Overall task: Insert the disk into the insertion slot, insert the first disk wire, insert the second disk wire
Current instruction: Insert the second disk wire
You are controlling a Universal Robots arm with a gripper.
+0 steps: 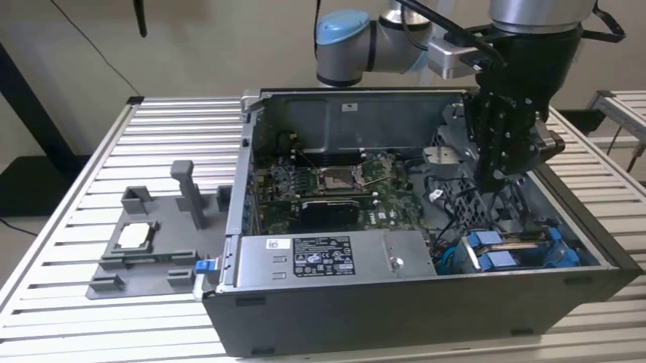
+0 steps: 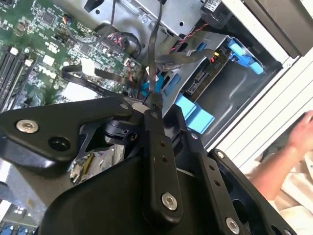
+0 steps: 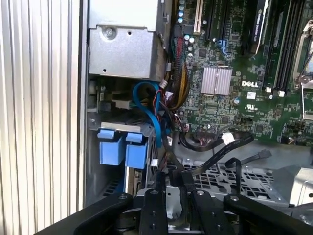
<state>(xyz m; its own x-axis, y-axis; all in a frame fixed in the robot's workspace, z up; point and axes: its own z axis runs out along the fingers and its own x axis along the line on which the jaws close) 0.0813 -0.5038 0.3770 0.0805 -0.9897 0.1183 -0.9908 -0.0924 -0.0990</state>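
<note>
- Gripper (image 2: 152,104) closed, pinching the thin black disk wire (image 2: 156,54) inside the open computer case (image 1: 404,310).
- Wire likely light and floppy; best held close to its stiff connector.

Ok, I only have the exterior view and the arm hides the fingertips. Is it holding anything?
Observer: Yes. In the second wrist view the gripper is closed on a thin black wire that runs away from its tips.
Operator: Any cable near the disk's blue tabs?
Observer: In the first wrist view a blue cable curves right beside the blue tabs.
Operator: Anyone close by?
Observer: A person's hand is in the second wrist view, outside the computer case.
</note>
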